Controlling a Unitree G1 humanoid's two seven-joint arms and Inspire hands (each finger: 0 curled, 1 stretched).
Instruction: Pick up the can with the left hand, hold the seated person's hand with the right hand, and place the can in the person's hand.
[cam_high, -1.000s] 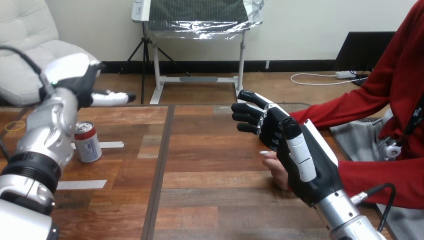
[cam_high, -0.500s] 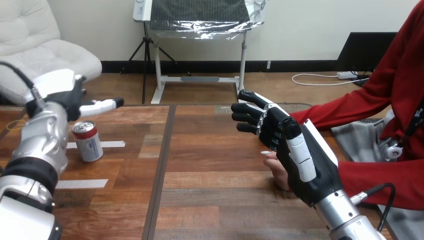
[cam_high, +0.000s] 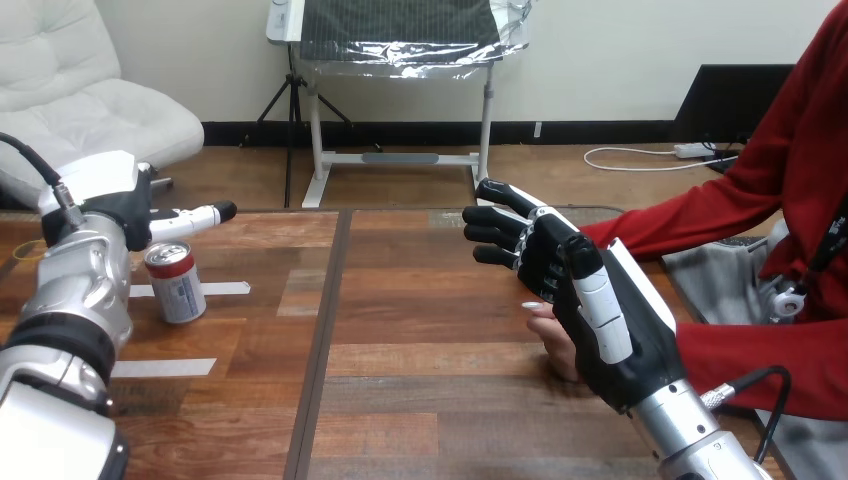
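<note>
A red and silver can (cam_high: 176, 283) stands upright on the wooden table (cam_high: 420, 390) at the left. My left hand (cam_high: 118, 205) hovers just above and behind it, open, one straight finger (cam_high: 195, 217) reaching right past the can's top without touching it. At the right my right hand (cam_high: 592, 305) is open, palm edge-on, with its fingers (cam_high: 498, 228) spread toward the left. The person's hand (cam_high: 556, 347) lies on the table right behind it, mostly hidden. I cannot tell whether the two touch.
Two white tape strips (cam_high: 226, 289) (cam_high: 164, 368) lie on the table near the can. A dark seam (cam_high: 318, 340) runs front to back between the can and my right hand. The person's red sleeve (cam_high: 770, 365) rests along the right edge.
My left arm has shifted a little to the left, the hand staying just above the can's top. Can, right hand and person's hand have not moved.
</note>
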